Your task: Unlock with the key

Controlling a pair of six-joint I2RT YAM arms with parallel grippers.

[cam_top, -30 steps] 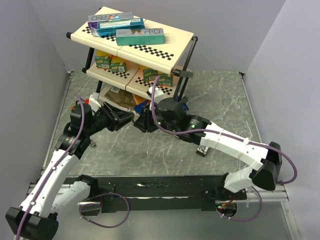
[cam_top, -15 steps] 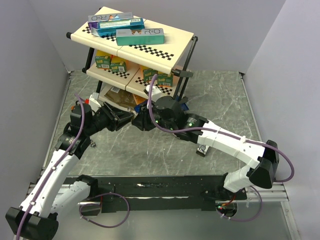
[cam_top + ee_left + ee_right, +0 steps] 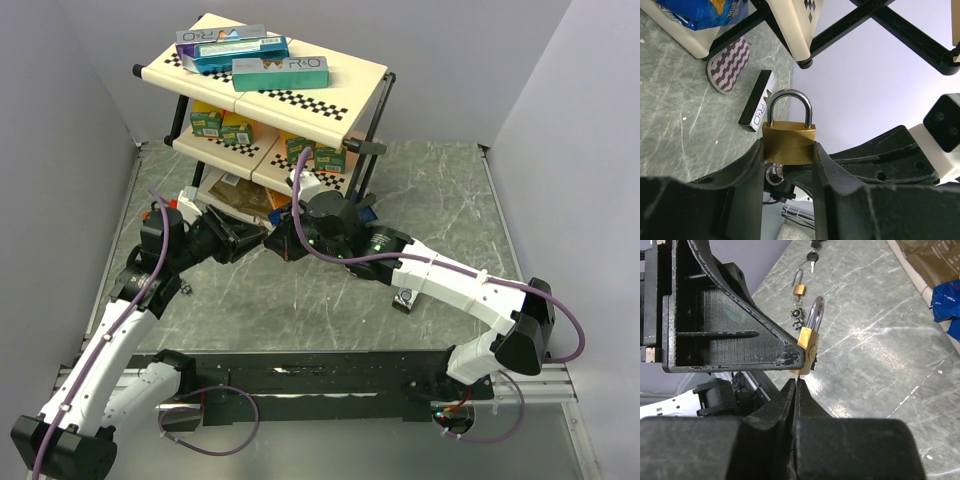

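Note:
A brass padlock (image 3: 789, 142) with a closed steel shackle is clamped upright between my left gripper's (image 3: 789, 152) two black fingers. It also shows in the right wrist view (image 3: 807, 342), held at the tip of the left finger. My right gripper (image 3: 796, 382) is shut, with the thin key (image 3: 797, 377) pinched edge-on between its tips and meeting the lock's underside. The key's ring (image 3: 772, 175) hangs just under the lock body. In the top view the two grippers, left (image 3: 255, 238) and right (image 3: 281, 240), meet tip to tip in front of the rack; the lock is hidden there.
A three-tier rack (image 3: 262, 85) with boxes stands behind the grippers. A second small padlock (image 3: 799, 289) and loose keys (image 3: 812, 255) lie on the marble table. A black box (image 3: 757, 100) lies by the rack's foot. Its end shows under the right arm.
The right arm has shifted a little left and forward, bringing its gripper up against the left gripper's tips. The left arm has not moved.

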